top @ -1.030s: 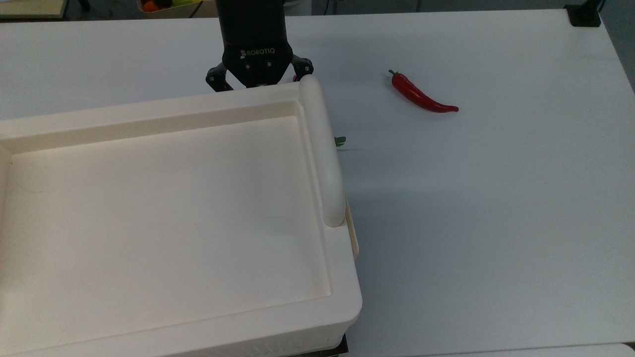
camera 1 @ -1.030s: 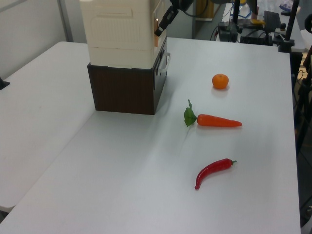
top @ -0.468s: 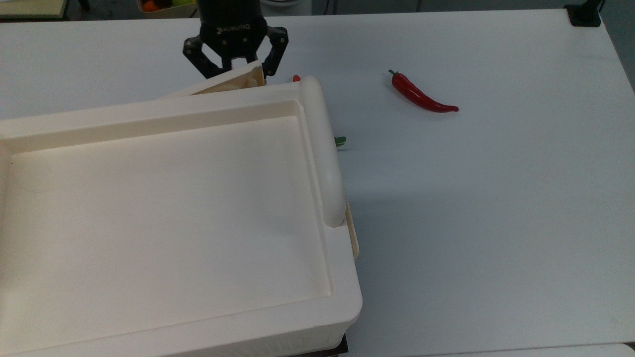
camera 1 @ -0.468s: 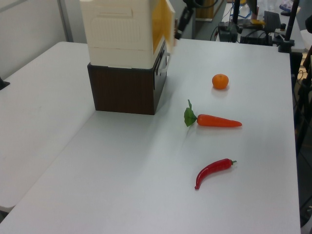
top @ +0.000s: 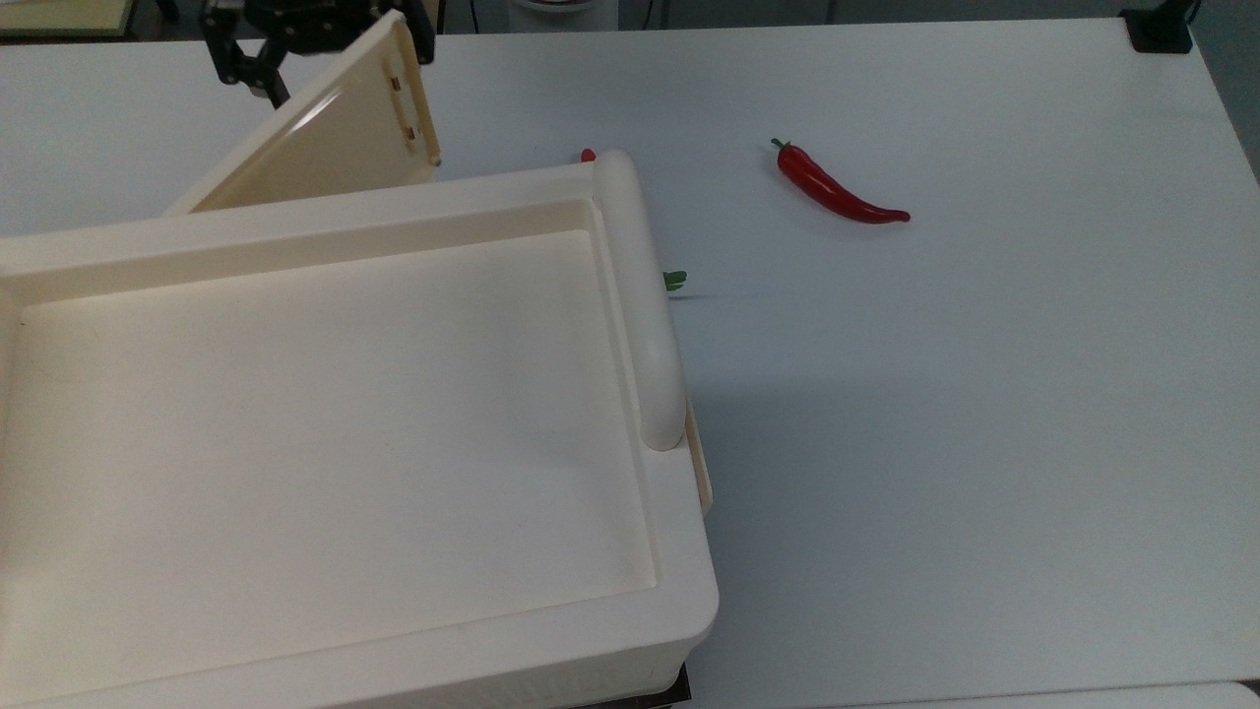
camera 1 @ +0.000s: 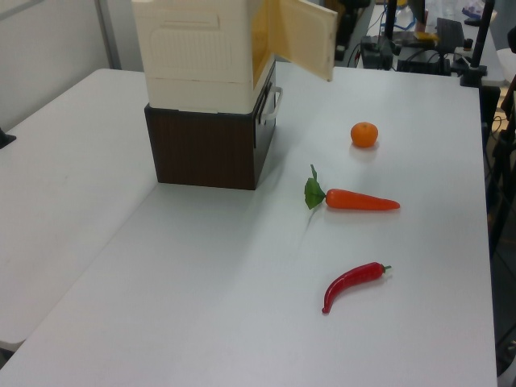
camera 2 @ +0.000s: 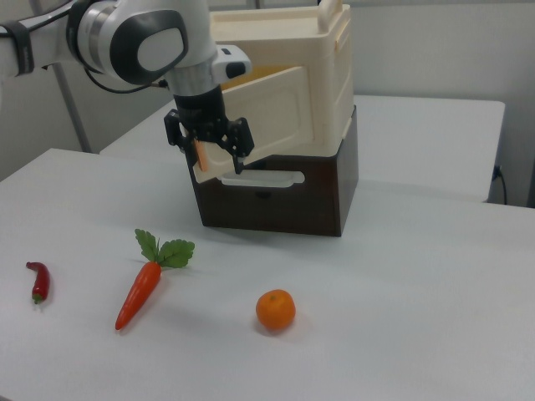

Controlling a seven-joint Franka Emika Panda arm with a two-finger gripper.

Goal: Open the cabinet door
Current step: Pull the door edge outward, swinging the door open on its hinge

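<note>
Since the earlier frames, the cabinet door (top: 335,138) has swung much farther out, and the gripper (top: 315,34) has travelled with it toward the top view's 10 o'clock corner.

The white table (top: 984,394) is carrying everything. The cabinet (top: 335,433) is filling the top view from 7 to 10 o'clock, its recessed top facing up and its thick rounded bar (top: 640,295) running along the cabinet's right edge. In the right view the cabinet (camera 2: 326,67) is sitting on a dark brown base (camera 2: 284,205).

The cabinet door (camera 2: 272,113) is standing wide open, angling away from the cabinet's front; in the left view the cabinet door (camera 1: 306,36) is jutting toward 3 o'clock from the cabinet (camera 1: 197,44).

The gripper (camera 2: 209,146) is hanging at the door's free edge in the right view, its black fingers spread apart on either side of that edge; whether they are pressing on it cannot be told.

A carrot (camera 2: 144,286) with green leaves is lying at 7 o'clock in the right view, an orange (camera 2: 276,310) at 6 o'clock near it, and a red chili pepper (camera 2: 38,280) at 8 o'clock. In the top view the red chili pepper (top: 837,189) is lying at 1 o'clock, well apart from the cabinet.
</note>
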